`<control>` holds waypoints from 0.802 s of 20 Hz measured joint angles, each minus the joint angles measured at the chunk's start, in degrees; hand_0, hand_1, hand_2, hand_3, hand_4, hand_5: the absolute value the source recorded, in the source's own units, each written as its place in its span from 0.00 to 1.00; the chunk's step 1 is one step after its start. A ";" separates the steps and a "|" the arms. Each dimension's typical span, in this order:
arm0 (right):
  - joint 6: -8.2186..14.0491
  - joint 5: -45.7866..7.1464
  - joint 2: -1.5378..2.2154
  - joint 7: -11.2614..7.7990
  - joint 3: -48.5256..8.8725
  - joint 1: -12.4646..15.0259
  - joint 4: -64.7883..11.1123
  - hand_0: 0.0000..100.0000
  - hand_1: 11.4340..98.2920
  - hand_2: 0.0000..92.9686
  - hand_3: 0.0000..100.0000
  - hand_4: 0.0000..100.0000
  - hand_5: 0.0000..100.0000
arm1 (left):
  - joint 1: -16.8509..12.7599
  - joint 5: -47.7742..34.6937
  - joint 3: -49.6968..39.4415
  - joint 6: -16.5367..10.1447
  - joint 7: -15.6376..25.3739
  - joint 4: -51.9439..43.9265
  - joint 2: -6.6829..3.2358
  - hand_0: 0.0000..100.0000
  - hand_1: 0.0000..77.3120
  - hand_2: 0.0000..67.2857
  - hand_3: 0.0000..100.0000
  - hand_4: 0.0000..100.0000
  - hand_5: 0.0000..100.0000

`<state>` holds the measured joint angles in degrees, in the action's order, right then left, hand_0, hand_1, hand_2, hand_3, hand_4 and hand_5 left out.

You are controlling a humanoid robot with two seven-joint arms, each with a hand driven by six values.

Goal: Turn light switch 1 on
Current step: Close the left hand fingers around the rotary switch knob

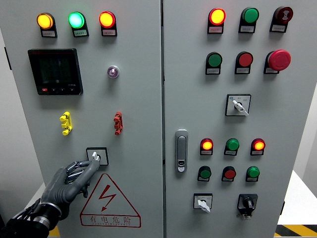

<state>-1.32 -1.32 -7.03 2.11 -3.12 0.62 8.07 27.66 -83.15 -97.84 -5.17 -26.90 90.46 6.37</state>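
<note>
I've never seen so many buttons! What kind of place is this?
Probably a factory or plant room: it's an electrical control cabinet with indicator lamps, a red emergency stop button, and a high-voltage warning sign.

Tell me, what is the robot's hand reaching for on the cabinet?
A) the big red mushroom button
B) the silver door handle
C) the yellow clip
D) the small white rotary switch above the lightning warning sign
D: the left hand has its fingertips at the rotary switch just above the warning sign.

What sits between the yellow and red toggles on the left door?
Nothing: head view shows bare grey panel between the yellow toggle and the red toggle.
</note>
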 measured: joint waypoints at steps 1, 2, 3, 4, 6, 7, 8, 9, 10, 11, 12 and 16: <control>0.00 0.00 0.00 0.00 0.00 -0.01 0.01 0.00 0.10 0.00 0.20 0.19 0.11 | 0.06 -0.07 0.16 0.21 -0.15 0.02 -0.01 0.00 0.72 0.65 0.91 1.00 0.89; 0.00 0.00 0.00 0.00 -0.01 0.00 0.01 0.00 0.10 0.00 0.20 0.19 0.11 | 0.26 -0.18 0.24 0.48 -0.34 0.03 -0.02 0.00 0.72 0.66 0.92 1.00 0.89; 0.00 0.00 -0.01 0.00 -0.02 0.00 0.02 0.00 0.10 0.00 0.20 0.19 0.11 | 0.49 -0.23 0.27 0.73 -0.65 0.04 -0.05 0.00 0.72 0.66 0.92 1.00 0.89; 0.00 0.00 -0.04 0.00 -0.04 0.00 0.02 0.00 0.10 0.00 0.20 0.19 0.11 | 0.67 -0.26 0.28 0.89 -0.91 0.05 -0.09 0.00 0.71 0.66 0.92 1.00 0.89; 0.02 0.00 -0.03 0.00 -0.04 0.00 0.02 0.00 0.10 0.00 0.20 0.19 0.11 | 0.98 -0.32 0.29 1.13 -1.36 0.05 -0.12 0.00 0.71 0.67 0.92 1.00 0.89; 0.03 0.00 -0.04 0.00 -0.04 0.00 0.02 0.00 0.10 0.00 0.20 0.19 0.11 | 1.08 -0.33 0.29 1.18 -1.63 0.07 -0.13 0.00 0.71 0.67 0.92 1.00 0.89; 0.05 0.00 -0.06 0.00 -0.04 -0.01 0.02 0.00 0.10 0.00 0.20 0.19 0.11 | 1.14 -0.34 0.29 1.25 -1.90 0.11 -0.13 0.00 0.70 0.67 0.92 1.00 0.89; 0.06 0.00 -0.07 0.00 -0.03 0.00 0.02 0.00 0.10 0.00 0.20 0.19 0.11 | 1.17 -0.36 0.30 1.47 -2.16 0.12 -0.13 0.00 0.69 0.68 0.92 1.00 0.88; 0.06 0.00 -0.06 0.00 -0.03 0.00 0.02 0.00 0.10 0.00 0.20 0.19 0.11 | 1.18 -0.40 0.34 1.72 -2.35 0.12 -0.13 0.00 0.69 0.68 0.92 1.00 0.88; 0.06 0.00 -0.04 0.00 -0.03 0.00 0.02 0.00 0.10 0.00 0.20 0.19 0.11 | 1.18 -0.42 0.37 1.93 -2.45 0.12 -0.13 0.00 0.69 0.68 0.92 1.00 0.88; 0.06 0.00 -0.02 0.00 -0.01 0.00 0.02 0.00 0.10 0.00 0.20 0.19 0.11 | 1.18 -0.44 0.38 2.12 -2.52 0.12 -0.17 0.00 0.69 0.68 0.92 1.00 0.88; 0.04 0.00 -0.01 0.00 0.00 -0.01 0.02 0.00 0.10 0.00 0.20 0.19 0.11 | 1.20 -1.04 0.40 2.34 -2.62 0.09 -0.30 0.00 0.69 0.69 0.92 1.00 0.87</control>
<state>-1.28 -1.32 -7.04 2.11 -3.12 0.61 8.09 28.86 -84.18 -97.45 -2.83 -29.52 90.55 6.07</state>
